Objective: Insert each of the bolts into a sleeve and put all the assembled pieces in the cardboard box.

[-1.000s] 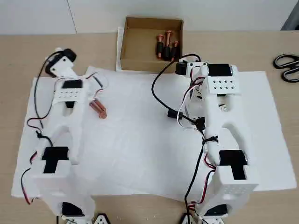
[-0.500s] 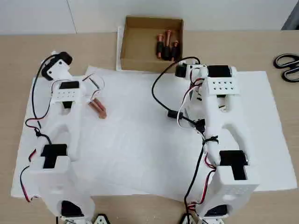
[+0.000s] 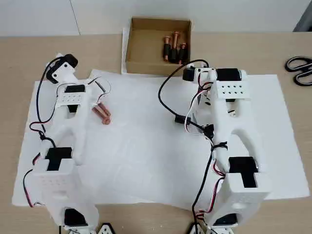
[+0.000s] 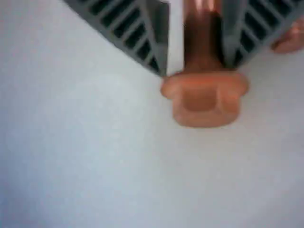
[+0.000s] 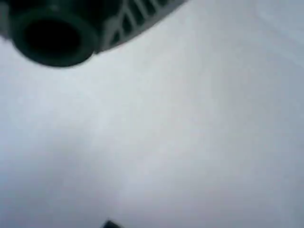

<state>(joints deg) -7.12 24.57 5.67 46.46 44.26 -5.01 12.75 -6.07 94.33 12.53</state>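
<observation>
Bolt: a copper bolt (image 4: 204,97) lies on the white sheet (image 3: 146,156) on the left side. Its shaft runs up between the left hand's fingers and its flanged head pokes out past their tips.
Second bolt: another copper one (image 4: 289,38) lies just beside the first, outside the fingers.
Left hand: the left hand (image 4: 197,66) is down low at the sheet, its grey ribbed fingers (image 4: 137,28) apart and straddling the shaft. One finger is right against it and a thin strip of white shows at the other, so it isn't squeezed tight.
Sleeve: a black sleeve (image 5: 52,40) sits above the sheet on the right side, its open bore towards the wrist camera.
Right hand: the right hand (image 5: 71,23) looks closed on the sleeve, which is hard against a ribbed finger (image 5: 137,16).
Assembled pieces: three bolts in black sleeves (image 3: 173,47) lie side by side, bunched towards the right wall of the box.
Cardboard box: the cardboard box (image 3: 144,46) stands open at the far edge of the sheet, between the two arms.
Surface: a pale wooden surface (image 3: 29,53) carries the sheet and box.
Scissors: black-handled scissors (image 3: 300,68) lie at the far right, well apart from everything else.
</observation>
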